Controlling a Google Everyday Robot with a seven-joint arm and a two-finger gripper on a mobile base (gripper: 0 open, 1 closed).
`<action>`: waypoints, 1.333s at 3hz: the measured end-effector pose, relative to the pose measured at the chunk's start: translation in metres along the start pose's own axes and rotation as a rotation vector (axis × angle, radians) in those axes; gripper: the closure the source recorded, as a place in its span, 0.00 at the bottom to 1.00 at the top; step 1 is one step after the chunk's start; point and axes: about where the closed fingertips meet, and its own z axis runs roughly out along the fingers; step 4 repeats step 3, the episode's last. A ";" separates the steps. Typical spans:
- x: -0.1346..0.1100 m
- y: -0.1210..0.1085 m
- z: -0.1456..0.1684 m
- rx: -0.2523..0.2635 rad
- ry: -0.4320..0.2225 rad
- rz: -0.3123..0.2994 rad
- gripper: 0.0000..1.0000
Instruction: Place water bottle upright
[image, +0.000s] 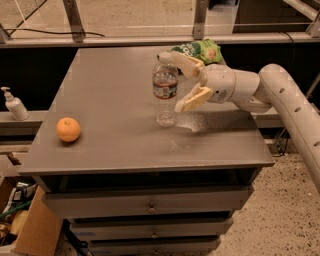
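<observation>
The water bottle stands upright on the grey table, right of the middle. It is clear and ribbed, with a white cap and a dark label band. My gripper is just right of the bottle, at the height of its upper half, with the cream fingers spread wide apart. The upper finger reaches past the bottle's cap and the lower finger ends beside the label. Neither finger clamps the bottle.
An orange lies near the table's left front edge. A green snack bag lies at the back right, behind my gripper. A white pump dispenser stands on a lower ledge to the left. Drawers sit under the tabletop.
</observation>
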 end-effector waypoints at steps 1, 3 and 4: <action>-0.009 -0.003 -0.028 0.041 0.025 -0.014 0.00; -0.022 -0.004 -0.070 0.103 0.068 -0.032 0.00; -0.022 -0.004 -0.070 0.103 0.068 -0.032 0.00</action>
